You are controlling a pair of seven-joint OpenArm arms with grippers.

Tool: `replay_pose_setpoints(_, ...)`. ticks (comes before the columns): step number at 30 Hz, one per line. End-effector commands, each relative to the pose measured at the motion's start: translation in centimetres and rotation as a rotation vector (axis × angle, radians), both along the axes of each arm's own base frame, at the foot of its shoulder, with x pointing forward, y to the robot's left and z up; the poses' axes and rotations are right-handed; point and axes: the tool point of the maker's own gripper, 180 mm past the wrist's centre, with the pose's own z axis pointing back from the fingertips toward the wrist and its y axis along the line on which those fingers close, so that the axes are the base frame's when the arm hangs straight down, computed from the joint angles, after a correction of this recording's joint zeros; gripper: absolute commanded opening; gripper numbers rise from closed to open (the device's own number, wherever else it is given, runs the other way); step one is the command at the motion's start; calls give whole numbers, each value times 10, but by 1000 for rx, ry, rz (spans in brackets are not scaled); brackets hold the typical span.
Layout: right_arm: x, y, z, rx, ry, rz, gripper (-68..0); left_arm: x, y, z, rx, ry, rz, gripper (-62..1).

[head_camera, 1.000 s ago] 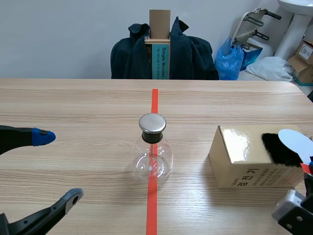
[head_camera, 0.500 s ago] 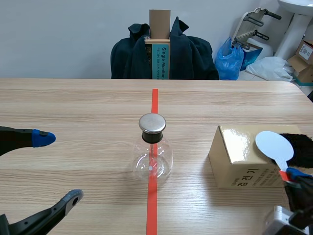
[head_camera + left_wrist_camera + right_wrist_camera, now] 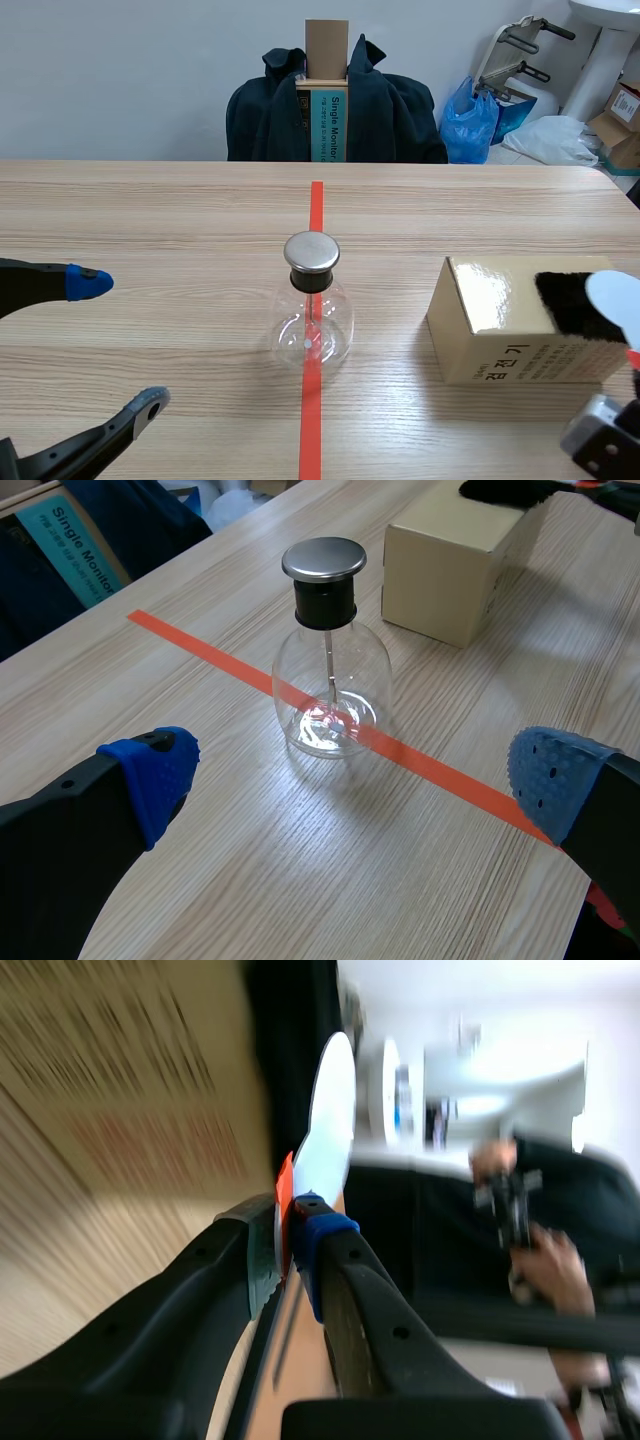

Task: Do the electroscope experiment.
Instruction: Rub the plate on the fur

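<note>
Right gripper (image 3: 290,1225): fingers pinched tight on the orange-red handle (image 3: 284,1185) of a white disc paddle (image 3: 325,1120). The disc is up against the black fur (image 3: 570,300) on the cardboard box (image 3: 490,330) (contact unclear).

Left gripper (image 3: 352,775): spread wide, holding nothing.

Electroscope flask (image 3: 330,670) stands upright ahead of it on the tape line (image 3: 200,645), beside the box.

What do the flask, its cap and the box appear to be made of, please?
Flask: clear glass, probably; you see the tape and inner rod through it, with sharp highlights.
Cap: brushed metal, judging by its dull silver sheen, over a black collar, perhaps rubber or plastic.
Box: cardboard with a glossy tan coating; light glares off its top.
</note>
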Motion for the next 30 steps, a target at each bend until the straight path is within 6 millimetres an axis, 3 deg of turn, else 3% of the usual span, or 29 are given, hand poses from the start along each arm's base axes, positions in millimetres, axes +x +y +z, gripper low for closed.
replay_pose_setpoints(1, 2, 11, 6, -7, -15, 98, -667, 3, -2, 7, -26, -20, 4, 14)
replay_pose_setpoints(4, 2, 38, 6, 25, -26, 211, -667, 3, -2, 7, -26, -19, 4, 14)
replay_pose_setpoints(8, 1, 7, 6, -10, -28, 31, -667, 3, -2, 7, -25, -19, 5, 14)
replay_pose_setpoints(9, 1, 7, 7, -13, -30, 43, -667, 3, -2, 6, -24, -18, 5, 14)
replay_pose_setpoints(13, 1, 40, 5, 29, -28, 205, -667, 3, -1, 6, -23, -17, 5, 14)
replay_pose_setpoints(17, 0, 6, 2, 0, -14, 10, -667, 3, -1, 6, -20, -15, 5, 14)
replay_pose_setpoints(22, 2, 37, 9, 16, -36, 210, -667, 3, -1, 5, -19, -14, 5, 14)
replay_pose_setpoints(26, -1, 6, 3, -8, -7, 28, -667, 3, -1, 5, -18, -13, 6, 14)
replay_pose_setpoints(30, 1, 38, 7, 0, -28, 212, -667, 3, -1, 5, -18, -13, 6, 14)
